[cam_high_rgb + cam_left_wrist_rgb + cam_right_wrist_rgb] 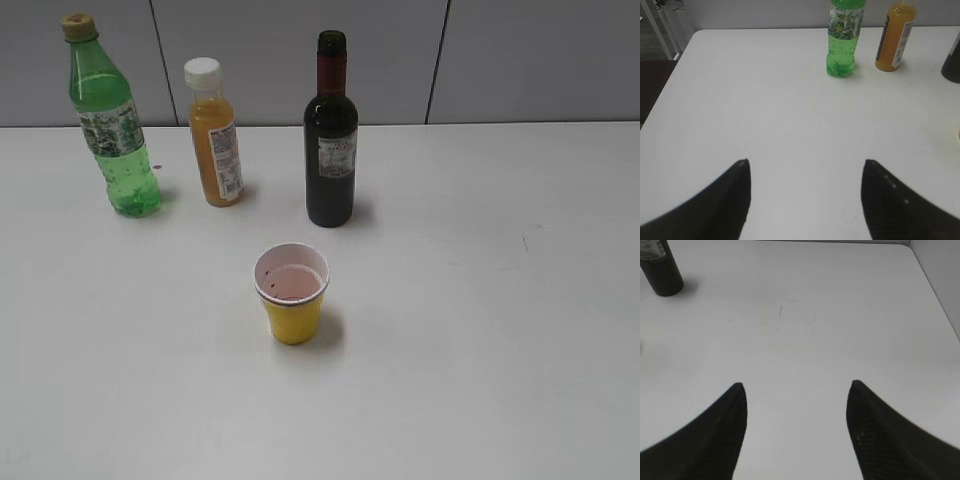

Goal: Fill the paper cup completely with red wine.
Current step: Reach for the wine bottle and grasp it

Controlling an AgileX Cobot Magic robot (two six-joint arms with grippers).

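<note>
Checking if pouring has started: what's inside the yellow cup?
The cup shows a white inside with a faint pinkish bottom and a few dark specks on the wall. No deep wine is visible; how much liquid lies there cannot be told.

The paper cup [292, 305] was bright yellow outside with a white rim and white inside, a pale pinkish tint at the bottom plus a few dark specks. The wine bottle [331, 150] looked nearly black, maroon foil on the neck, small white label. Next to it the juice bottle [215, 135] was orange with a white cap, and the soda bottle [112, 125] was see-through green with a yellowish cap. The worktop [500, 300] was plain white, the wall grey.
</note>
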